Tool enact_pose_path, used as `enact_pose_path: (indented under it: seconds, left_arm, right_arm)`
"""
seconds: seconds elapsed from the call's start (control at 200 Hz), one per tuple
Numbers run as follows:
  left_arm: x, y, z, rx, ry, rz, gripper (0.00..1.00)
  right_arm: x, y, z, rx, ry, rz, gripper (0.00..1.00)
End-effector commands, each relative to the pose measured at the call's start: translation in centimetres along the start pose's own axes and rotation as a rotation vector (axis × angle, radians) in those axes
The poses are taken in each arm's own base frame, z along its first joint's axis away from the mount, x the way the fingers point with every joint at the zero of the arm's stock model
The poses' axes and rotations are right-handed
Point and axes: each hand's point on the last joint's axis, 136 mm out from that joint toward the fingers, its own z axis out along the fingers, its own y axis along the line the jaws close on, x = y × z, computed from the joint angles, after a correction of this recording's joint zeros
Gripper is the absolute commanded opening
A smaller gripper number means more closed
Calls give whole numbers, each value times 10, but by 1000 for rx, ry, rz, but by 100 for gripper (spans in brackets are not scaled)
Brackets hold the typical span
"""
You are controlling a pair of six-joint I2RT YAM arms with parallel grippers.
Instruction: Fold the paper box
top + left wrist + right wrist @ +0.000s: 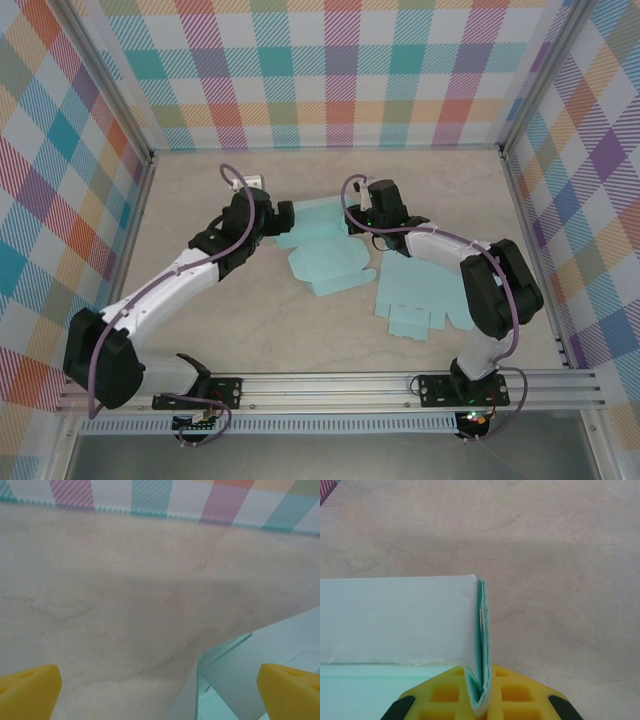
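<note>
Plaid walls are set round the table (200, 190), where the paper box (325, 262) lies. Its folded flap (420, 620) is pinched by the right gripper (479, 702). The left gripper (160, 690) is spread wide at the box's left end. That pinch should be held firm while the adjoining wall is raised squarely.

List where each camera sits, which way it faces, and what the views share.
Top external: above and behind the arms, looking down on the table; both arms show, left gripper and right gripper at the teal paper box.
Left wrist: on the left arm, facing low across the table toward the plaid wall; open left fingers, box corner between them.
Right wrist: on the right arm, facing across the table; right fingers shut on a box flap.
Shared: all three show the paper box.
</note>
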Motion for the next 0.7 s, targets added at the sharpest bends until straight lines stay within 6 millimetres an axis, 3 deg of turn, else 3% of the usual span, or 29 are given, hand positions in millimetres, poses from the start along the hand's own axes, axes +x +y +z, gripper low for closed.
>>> enact_pose_path:
  seconds: [0.0, 0.32, 0.694]
  left_arm:
    - [0, 2, 1, -7, 47, -36, 100]
    - [25, 14, 10, -36, 93, -49, 100]
    - [35, -15, 37, 92, 95, -110, 100]
  right_arm:
    - [-4, 5, -10, 2, -5, 15, 0]
    - [-13, 10, -15, 1, -11, 31, 0]
    - [-17, 31, -25, -8, -19, 36, 0]
